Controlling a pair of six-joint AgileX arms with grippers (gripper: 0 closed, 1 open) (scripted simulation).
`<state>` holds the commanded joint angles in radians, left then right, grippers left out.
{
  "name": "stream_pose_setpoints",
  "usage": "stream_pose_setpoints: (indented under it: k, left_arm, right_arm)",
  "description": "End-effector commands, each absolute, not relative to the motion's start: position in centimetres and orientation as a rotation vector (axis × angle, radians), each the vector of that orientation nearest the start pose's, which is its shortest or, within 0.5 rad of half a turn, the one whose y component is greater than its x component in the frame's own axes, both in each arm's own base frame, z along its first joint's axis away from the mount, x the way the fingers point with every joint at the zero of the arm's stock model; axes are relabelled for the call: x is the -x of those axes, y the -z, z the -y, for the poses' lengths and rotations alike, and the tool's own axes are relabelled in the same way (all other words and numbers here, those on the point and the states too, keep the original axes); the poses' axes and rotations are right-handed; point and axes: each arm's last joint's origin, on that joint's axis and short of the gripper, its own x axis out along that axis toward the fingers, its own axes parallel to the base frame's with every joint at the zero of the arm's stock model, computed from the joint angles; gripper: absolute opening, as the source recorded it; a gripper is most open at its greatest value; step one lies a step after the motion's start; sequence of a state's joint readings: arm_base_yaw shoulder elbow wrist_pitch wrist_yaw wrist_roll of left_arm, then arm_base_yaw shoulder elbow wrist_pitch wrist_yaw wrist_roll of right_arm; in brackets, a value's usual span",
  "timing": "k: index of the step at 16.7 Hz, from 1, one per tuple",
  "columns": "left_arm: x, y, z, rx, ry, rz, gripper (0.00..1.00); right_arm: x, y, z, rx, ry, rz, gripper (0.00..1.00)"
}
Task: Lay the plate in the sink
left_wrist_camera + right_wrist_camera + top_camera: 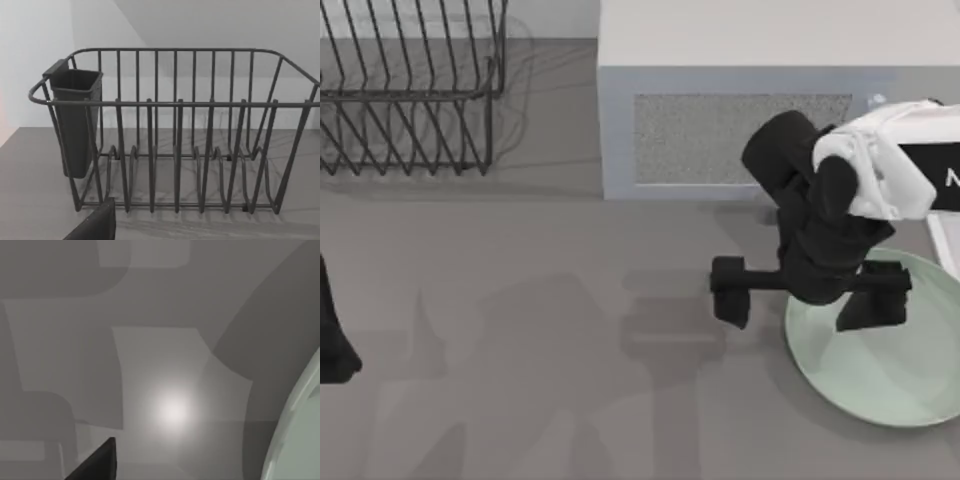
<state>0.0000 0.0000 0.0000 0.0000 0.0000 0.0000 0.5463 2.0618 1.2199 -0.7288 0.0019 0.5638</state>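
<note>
Right claw: spread wide, empty, over rim of mint-green plate flat on bench. Likely rigid, glossy, slippery, breakable; pinch rim.

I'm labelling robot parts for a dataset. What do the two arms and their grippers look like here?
The right arm has a glossy white shell with a black panel bearing a partial white marking, then matte black blocky links to the right gripper, also black. The left gripper is a matte black shape at the table's left edge.

Your overhead camera looks down on the table at a slant; your left wrist camera faces the dish rack level and close; your right wrist camera skims the plate rim.
</note>
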Motion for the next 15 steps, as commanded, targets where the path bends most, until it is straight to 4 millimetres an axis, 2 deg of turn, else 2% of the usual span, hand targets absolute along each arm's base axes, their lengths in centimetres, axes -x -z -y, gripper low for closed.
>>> stream_pose_setpoints:
  k: [12,15]
  left_arm:
    - [-10.57,-16.0,0.12,0.0,0.0,0.0,1.0]
    - [-10.57,-16.0,0.12,0.0,0.0,0.0,1.0]
  right_arm:
    - [-30.47,-9.06,-18.81,-0.008,0.008,-1.571,0.02]
    - [-30.47,-9.06,-18.81,-0.008,0.008,-1.571,0.0]
